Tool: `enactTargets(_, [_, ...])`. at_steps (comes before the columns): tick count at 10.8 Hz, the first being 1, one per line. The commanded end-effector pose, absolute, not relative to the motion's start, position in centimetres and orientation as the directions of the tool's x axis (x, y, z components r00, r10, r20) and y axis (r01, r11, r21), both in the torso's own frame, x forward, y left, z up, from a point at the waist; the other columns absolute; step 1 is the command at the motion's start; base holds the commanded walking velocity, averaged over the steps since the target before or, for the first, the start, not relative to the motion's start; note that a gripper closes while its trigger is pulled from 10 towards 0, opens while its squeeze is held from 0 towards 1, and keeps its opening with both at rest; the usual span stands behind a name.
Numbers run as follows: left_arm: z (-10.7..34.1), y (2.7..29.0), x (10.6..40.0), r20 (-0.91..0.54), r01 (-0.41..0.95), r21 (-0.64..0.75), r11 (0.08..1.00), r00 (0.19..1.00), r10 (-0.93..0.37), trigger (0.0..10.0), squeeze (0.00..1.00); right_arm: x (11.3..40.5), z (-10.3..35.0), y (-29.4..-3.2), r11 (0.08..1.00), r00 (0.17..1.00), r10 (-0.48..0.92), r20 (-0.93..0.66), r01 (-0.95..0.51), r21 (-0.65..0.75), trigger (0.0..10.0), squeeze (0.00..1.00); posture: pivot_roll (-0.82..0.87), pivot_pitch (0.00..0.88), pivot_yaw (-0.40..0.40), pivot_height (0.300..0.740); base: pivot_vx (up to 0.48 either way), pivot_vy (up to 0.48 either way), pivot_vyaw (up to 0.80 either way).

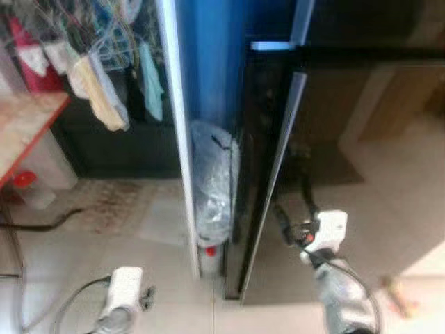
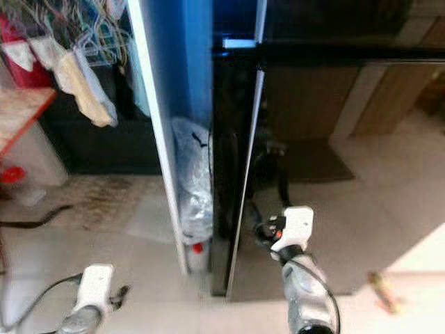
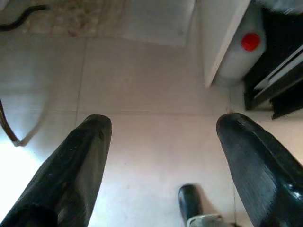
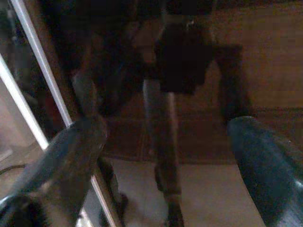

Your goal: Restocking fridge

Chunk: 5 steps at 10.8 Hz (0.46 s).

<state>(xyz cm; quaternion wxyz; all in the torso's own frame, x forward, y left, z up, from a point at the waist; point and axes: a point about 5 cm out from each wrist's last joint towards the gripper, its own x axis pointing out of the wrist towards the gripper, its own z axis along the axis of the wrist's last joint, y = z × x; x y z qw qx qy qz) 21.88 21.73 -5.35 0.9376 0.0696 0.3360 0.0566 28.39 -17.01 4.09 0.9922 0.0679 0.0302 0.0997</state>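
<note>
The fridge [image 1: 334,139] stands ahead with a glossy black door that mirrors the room and a silver strip [image 1: 278,167] down its edge. My right gripper [image 1: 292,224] hangs open just in front of that door, low down; the right wrist view looks past its fingers [image 4: 75,146] at its own reflection. My left gripper [image 3: 161,127] is open and empty, low over the tiled floor at the left. In the narrow gap beside the fridge sit a crumpled clear plastic bag [image 1: 212,181] and a white bottle with a red cap [image 3: 250,41].
A blue-and-white panel [image 1: 182,139] stands left of the gap. Clothes [image 1: 104,83] hang at the upper left above a wooden table with a red edge [image 1: 28,125]. A red-capped container [image 1: 24,179], a dark cable [image 1: 42,223] and a mat [image 1: 111,202] lie on the floor.
</note>
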Motion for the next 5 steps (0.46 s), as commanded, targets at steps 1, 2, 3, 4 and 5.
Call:
enactTargets(1, [-5.44, 21.39, 21.89, -0.627, -0.053, 0.163, 0.985, 0.765, 0.145, 10.0, 0.00, 28.95, 4.52, -16.08, 0.961, 0.968, 0.249, -0.045, -0.241, 0.135, 10.0, 0.00, -0.12, 0.027, -0.015, 0.740, 0.270, 0.000, 0.00])
enactTargets(2, [-5.42, 21.35, 21.92, -0.626, -0.054, 0.163, 0.985, 0.766, 0.145, 10.0, 0.00, 28.95, 4.53, -16.09, 0.961, 0.967, 0.250, -0.046, -0.242, 0.135, 10.0, 0.00, -0.12, 0.027, -0.015, 0.740, 0.270, 0.000, 0.00])
enactTargets(3, [-5.42, 21.34, 21.93, -0.625, -0.053, 0.164, 0.985, 0.767, 0.146, 10.0, 0.00, 28.97, 4.53, -16.08, 0.961, 0.967, 0.251, -0.046, -0.243, 0.134, 10.0, 0.00, -0.12, 0.027, -0.015, 0.740, 0.270, 0.000, 0.00])
enactTargets(4, [-5.41, 21.34, 21.94, -0.625, -0.053, 0.165, 0.985, 0.767, 0.146, 10.0, 0.00, 28.98, 4.54, -16.08, 0.961, 0.967, 0.250, -0.046, -0.242, 0.133, 10.0, 0.00, -0.12, 0.028, -0.015, 0.740, 0.270, 0.000, 0.00])
enactTargets(5, [-5.39, 21.34, 21.96, -0.623, -0.054, 0.166, 0.985, 0.768, 0.147, 10.0, 0.00, 29.05, 4.57, -16.06, 0.961, 0.967, 0.251, -0.046, -0.243, 0.132, 10.0, 0.00, -0.12, 0.028, -0.015, 0.740, 0.270, 0.000, 0.00])
